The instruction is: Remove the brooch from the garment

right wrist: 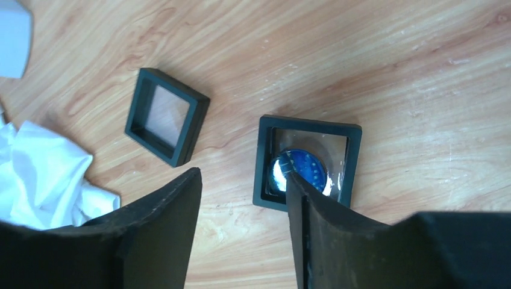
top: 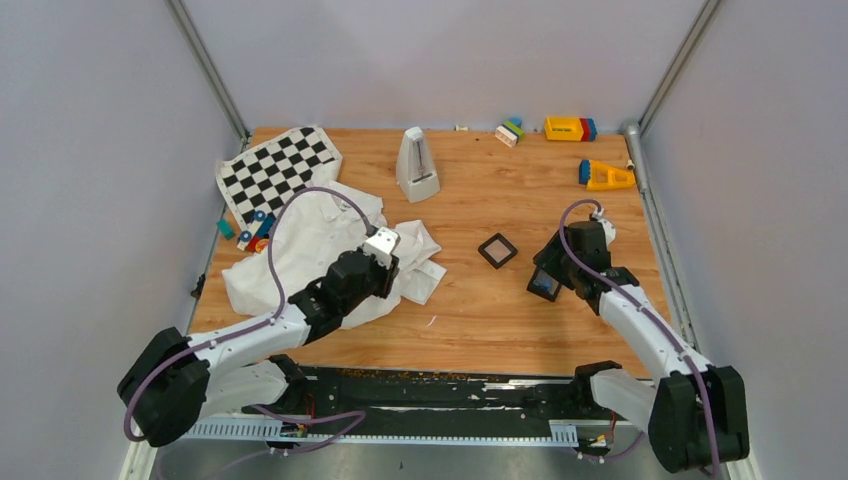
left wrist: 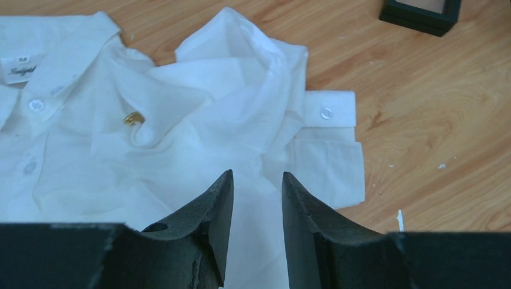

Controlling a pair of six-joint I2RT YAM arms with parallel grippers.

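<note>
Left gripper (left wrist: 257,176): 2 fingers parted, empty, low centre of frame.
Right gripper (right wrist: 241,177): parted, empty, over a black box (right wrist: 310,124).
Brooch (left wrist: 133,118): centre-left, on garment (left wrist: 241,84) fold; tiny, rigid; pinch its body, limp cloth likely lifts.

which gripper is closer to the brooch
Left. The left gripper is over the shirt, with the brooch just ahead and to the left in its wrist view. The right gripper is off the shirt, across the table, above a black box.
</note>
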